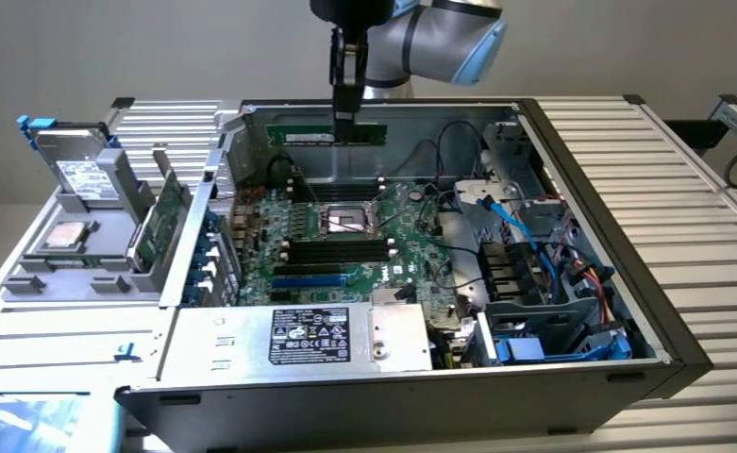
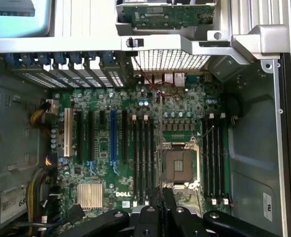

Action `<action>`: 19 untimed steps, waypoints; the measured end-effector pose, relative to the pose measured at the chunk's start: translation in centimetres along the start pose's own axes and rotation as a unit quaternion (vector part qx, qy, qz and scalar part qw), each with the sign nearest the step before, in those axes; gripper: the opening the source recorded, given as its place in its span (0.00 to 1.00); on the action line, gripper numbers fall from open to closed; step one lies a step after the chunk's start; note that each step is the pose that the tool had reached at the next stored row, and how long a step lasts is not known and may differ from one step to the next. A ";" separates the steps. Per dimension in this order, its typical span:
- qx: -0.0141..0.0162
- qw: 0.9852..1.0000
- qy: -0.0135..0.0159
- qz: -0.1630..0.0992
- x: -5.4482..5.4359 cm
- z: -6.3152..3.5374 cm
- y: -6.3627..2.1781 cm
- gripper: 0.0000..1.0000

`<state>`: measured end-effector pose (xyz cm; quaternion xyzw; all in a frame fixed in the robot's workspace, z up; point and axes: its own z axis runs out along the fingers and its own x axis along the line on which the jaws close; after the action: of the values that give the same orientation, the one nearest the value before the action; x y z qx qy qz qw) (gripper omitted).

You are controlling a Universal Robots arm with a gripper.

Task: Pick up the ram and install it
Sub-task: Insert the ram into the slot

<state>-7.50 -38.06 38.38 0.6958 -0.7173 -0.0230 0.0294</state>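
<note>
Ram point(image 1: 299, 136) was held level over the motherboard point(image 1: 400, 247), pinched mid-length between nearly closed fingers point(image 1: 343, 102) so its lower edge faced the memory slots point(image 1: 330, 252).

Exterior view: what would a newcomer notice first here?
The gripper hangs by the far wall of the open case, shut on the ram, which it holds level above the green motherboard. At the board's middle sits the bare socket, with black slots beside it.
</note>
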 end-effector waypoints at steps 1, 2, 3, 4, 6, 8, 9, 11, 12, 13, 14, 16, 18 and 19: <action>0.000 1.000 0.002 0.000 0.0 0.11 -0.01 0.14; 0.000 1.000 0.003 0.000 0.0 0.25 -0.02 0.14; 0.000 1.000 0.004 0.000 0.0 0.41 -0.04 0.14; 0.000 1.000 0.004 0.000 0.0 0.59 -0.06 0.14; 0.000 1.000 0.004 0.000 0.0 0.95 -0.08 0.14; 0.000 1.000 0.004 0.000 0.0 1.31 -0.15 0.14; 0.000 1.000 0.004 0.000 0.0 1.49 -0.20 0.14; 0.000 1.000 0.004 0.000 0.0 1.85 -0.30 0.14; 0.000 1.000 0.004 0.000 -0.1 2.03 -0.39 0.14; 0.000 1.000 0.004 0.000 -0.1 2.20 -0.49 0.14; 0.000 1.000 0.004 0.000 -0.1 2.37 -0.59 0.14; 0.000 1.000 0.004 0.000 -0.1 2.71 -0.77 0.14; 0.000 1.000 0.004 0.000 -0.3 3.07 -0.86 0.14; 0.000 1.000 0.004 0.000 -0.3 3.25 -0.87 0.14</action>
<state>-6.86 -37.78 35.07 0.6956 -0.7174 -0.0200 0.0319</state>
